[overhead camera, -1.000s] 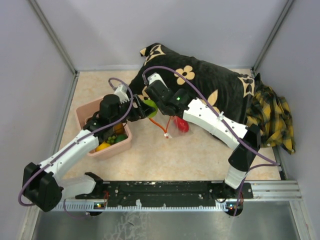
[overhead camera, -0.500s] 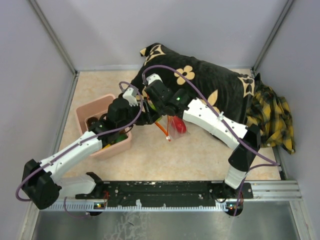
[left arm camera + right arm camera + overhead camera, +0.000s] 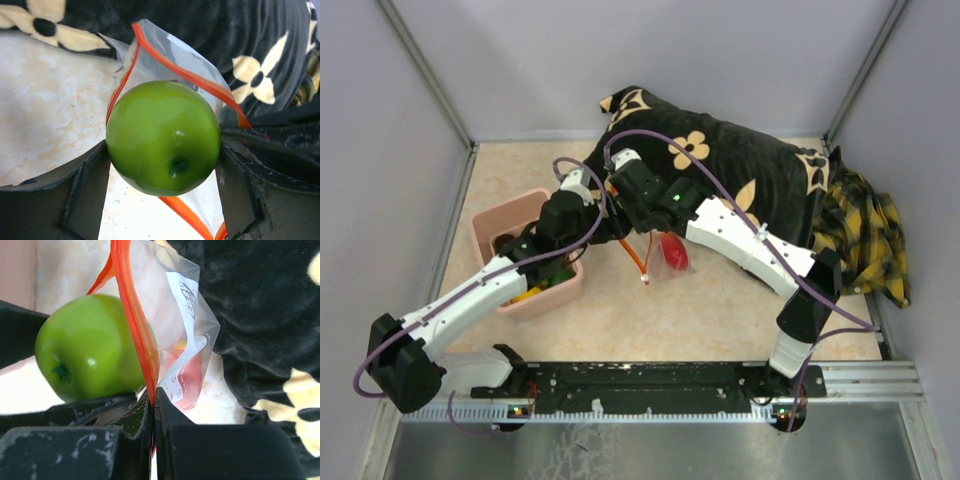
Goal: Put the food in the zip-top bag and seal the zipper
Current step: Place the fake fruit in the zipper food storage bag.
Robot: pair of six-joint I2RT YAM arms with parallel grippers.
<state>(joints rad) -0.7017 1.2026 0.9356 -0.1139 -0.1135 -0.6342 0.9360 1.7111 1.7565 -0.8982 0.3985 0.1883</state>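
Left claw (image 3: 164, 185) is clamped on the green apple (image 3: 163, 137), held square before the mouth of the zip-top bag (image 3: 175, 315) and just beside the zipper (image 3: 131, 305). Right claw (image 3: 152, 399) pinches that zipper tight, propping the mouth open. A red food piece (image 3: 190, 382) sits inside the bag. Judged: the apple must advance straight past the zipper.

Grey walls (image 3: 620, 60), beige table (image 3: 620, 320), floral cushion (image 3: 740, 170), plaid cloth (image 3: 865, 235)

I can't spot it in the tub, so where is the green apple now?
In the left wrist view the green apple sits clamped in the left pincer, at the open mouth of the zip-top bag, whose orange zipper the right pincer pinches.
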